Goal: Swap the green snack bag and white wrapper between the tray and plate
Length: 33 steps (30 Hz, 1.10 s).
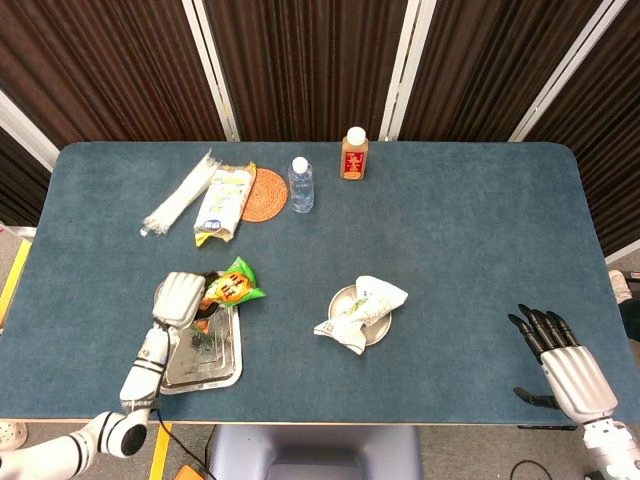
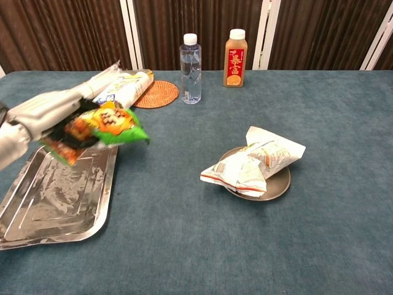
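My left hand [image 1: 178, 298] [image 2: 46, 110] grips the green snack bag [image 1: 231, 287] [image 2: 98, 129] and holds it lifted above the far end of the metal tray [image 1: 215, 368] [image 2: 55, 196]. The white wrapper [image 1: 360, 310] [image 2: 255, 163] lies across the small round plate [image 1: 381, 335] [image 2: 279, 184] in the middle of the table. My right hand [image 1: 560, 355] rests open at the front right of the table, far from both, and shows only in the head view.
At the back stand a water bottle [image 1: 301, 185] [image 2: 191, 61] and a brown drink bottle [image 1: 354, 153] [image 2: 235, 58]. A woven coaster [image 1: 266, 193] [image 2: 158, 94], a yellow-white packet [image 1: 225, 203] [image 2: 126, 87] and a clear plastic sleeve [image 1: 178, 192] lie at the back left.
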Each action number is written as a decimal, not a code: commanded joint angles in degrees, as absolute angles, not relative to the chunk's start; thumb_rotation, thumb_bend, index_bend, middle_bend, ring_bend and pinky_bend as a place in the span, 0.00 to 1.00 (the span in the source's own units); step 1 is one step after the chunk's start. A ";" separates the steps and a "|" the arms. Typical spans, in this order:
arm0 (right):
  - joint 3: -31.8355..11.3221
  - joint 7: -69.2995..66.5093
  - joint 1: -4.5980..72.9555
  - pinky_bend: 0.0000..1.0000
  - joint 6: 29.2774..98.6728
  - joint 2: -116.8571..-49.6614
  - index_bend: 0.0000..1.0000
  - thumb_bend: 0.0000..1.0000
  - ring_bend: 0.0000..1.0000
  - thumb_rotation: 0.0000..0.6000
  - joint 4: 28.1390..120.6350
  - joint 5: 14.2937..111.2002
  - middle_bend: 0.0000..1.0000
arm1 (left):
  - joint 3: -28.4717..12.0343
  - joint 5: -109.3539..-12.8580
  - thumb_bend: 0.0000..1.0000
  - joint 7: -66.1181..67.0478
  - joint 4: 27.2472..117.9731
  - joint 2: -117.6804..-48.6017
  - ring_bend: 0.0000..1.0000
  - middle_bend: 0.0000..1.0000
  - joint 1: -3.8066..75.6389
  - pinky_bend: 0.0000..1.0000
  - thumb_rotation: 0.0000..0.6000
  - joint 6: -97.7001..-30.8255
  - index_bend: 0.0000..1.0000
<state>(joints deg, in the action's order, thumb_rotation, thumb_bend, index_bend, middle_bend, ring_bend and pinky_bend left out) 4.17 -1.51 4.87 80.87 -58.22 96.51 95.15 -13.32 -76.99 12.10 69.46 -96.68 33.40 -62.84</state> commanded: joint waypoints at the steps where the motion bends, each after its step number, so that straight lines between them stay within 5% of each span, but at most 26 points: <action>1: 3.83 -2.00 5.05 0.00 80.53 -58.00 0.00 0.06 0.00 1.00 96.61 94.43 0.00 | -15.72 -77.32 0.44 10.65 66.10 -98.60 0.71 0.77 37.19 0.80 1.00 -60.56 0.73; 6: 3.40 -2.83 5.21 0.00 80.33 -57.72 0.00 0.06 0.00 1.00 96.52 93.59 0.00 | -17.71 -76.45 0.43 8.97 61.05 -101.51 0.70 0.75 41.36 0.80 1.00 -57.65 0.72; 14: 2.22 -5.55 6.72 0.00 76.95 -57.28 0.00 0.06 0.00 1.00 95.49 90.06 0.00 | -20.49 -78.88 0.43 -7.11 34.10 -118.03 0.63 0.68 55.36 0.75 1.00 -55.30 0.67; 18: 1.91 -6.63 7.24 0.00 75.88 -57.12 0.00 0.06 0.00 1.00 95.12 89.19 0.00 | -20.11 -79.01 0.41 -14.17 24.33 -122.92 0.46 0.53 59.19 0.56 1.00 -52.82 0.54; 21: 1.68 -7.18 7.38 0.00 75.64 -56.98 0.00 0.06 0.00 1.00 94.88 88.71 0.00 | -19.04 -79.36 0.39 -16.96 20.17 -124.89 0.22 0.28 60.67 0.30 1.00 -51.13 0.29; 25: 1.65 -7.59 7.41 0.00 75.54 -56.85 0.00 0.06 0.00 1.00 94.79 88.58 0.00 | -18.19 -79.52 0.38 -19.77 18.27 -125.66 0.02 0.06 61.40 0.13 1.00 -50.88 0.08; 33: 2.15 -7.10 7.32 0.00 75.75 -56.83 0.00 0.06 0.00 1.00 95.22 89.59 0.00 | -16.69 -79.75 0.37 -22.00 23.38 -123.00 0.00 0.00 60.14 0.07 1.00 -53.00 0.00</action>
<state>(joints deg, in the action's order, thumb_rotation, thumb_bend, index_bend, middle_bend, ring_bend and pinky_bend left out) 2.13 -7.12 7.33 75.73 -56.82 95.20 89.57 -17.63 -79.22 -22.28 21.54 -124.15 60.92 -51.81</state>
